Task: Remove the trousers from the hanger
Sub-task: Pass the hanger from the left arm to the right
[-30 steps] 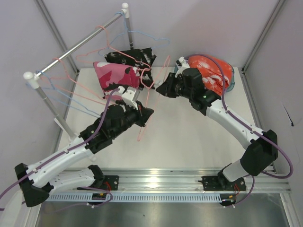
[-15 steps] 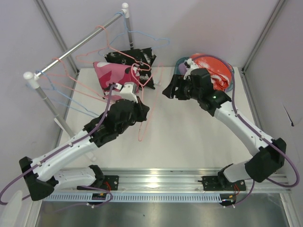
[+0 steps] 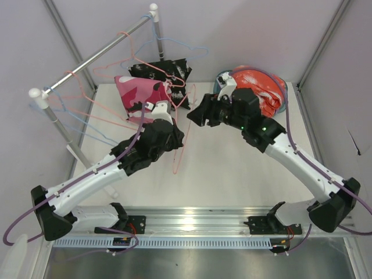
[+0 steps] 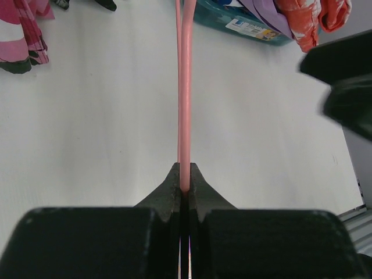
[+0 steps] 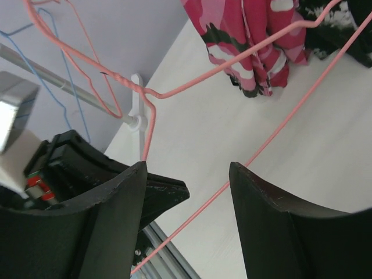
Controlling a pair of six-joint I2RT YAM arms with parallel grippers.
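Observation:
My left gripper [image 4: 185, 181] is shut on the thin pink wire of a hanger [image 4: 185, 87], which runs straight away from the jaws. From above, that left gripper [image 3: 176, 137] holds the hanger [image 3: 187, 125] over the table's middle. The hanger's upper wires cross the pink-magenta trousers [image 3: 138, 93] and sit next to the black speckled trousers [image 3: 164, 72]. My right gripper [image 3: 194, 117] stands open beside the hanger. One pink wire [image 5: 264, 148] crosses the gap of the right gripper [image 5: 187, 170] untouched. Orange trousers [image 3: 263, 92] and lavender trousers [image 4: 264, 13] lie in the bin.
A teal bin [image 4: 250, 28] stands at the back right of the white table [image 3: 232, 168]. A metal rail [image 3: 93, 58] on two posts runs along the back left with several bare pink and blue wire hangers [image 3: 75, 113]. Grey walls close in on three sides.
The right gripper has opened and risen a little beside the hanger. The left arm has stretched slightly forward, still gripping the hanger wire.

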